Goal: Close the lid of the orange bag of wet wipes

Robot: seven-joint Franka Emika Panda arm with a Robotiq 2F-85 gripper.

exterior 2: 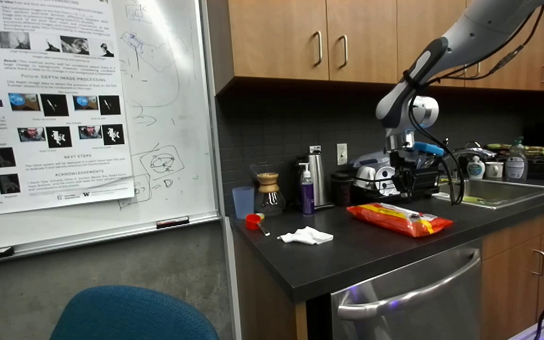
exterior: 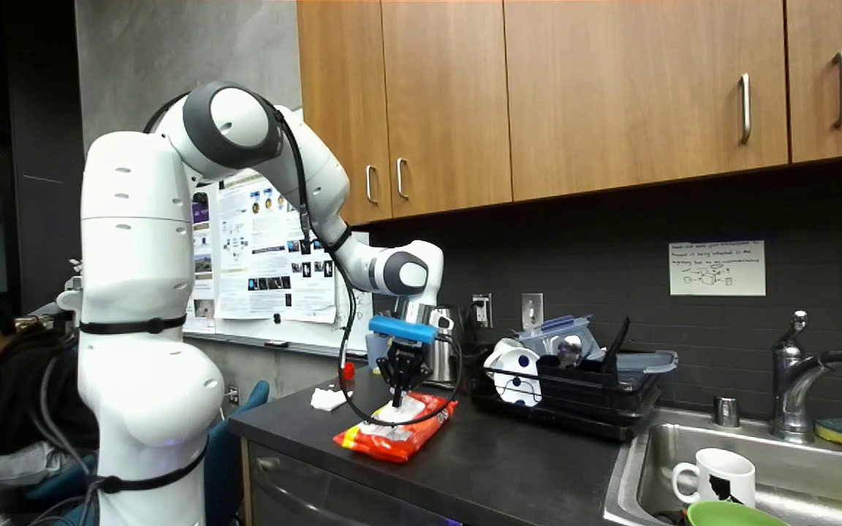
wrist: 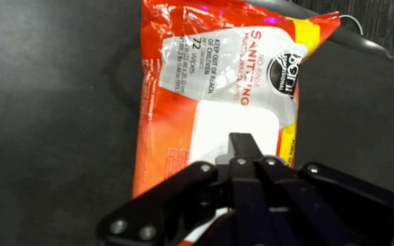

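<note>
The orange bag of wet wipes [wrist: 169, 123] lies flat on the dark counter and shows in both exterior views [exterior: 399, 443] [exterior 2: 395, 218]. Its white lid [wrist: 233, 118] lies on the packet's top face in the wrist view and looks flat. My fingers cover its lower part, and I cannot tell whether it is latched. My gripper [wrist: 240, 136] is shut with its fingertips together and nothing between them. It points down over the lid; in the exterior views it [exterior: 397, 400] [exterior 2: 405, 192] is just above the packet. Contact with the lid cannot be told for certain.
A black dish rack [exterior: 560, 398] with dishes stands behind the packet. A steel kettle [exterior 2: 318, 179], a purple bottle [exterior 2: 307, 193], a red scoop [exterior 2: 253, 221] and a crumpled white cloth [exterior 2: 306, 235] are on the counter. A sink [exterior: 644, 467] lies beyond. A cable loop hangs by the gripper.
</note>
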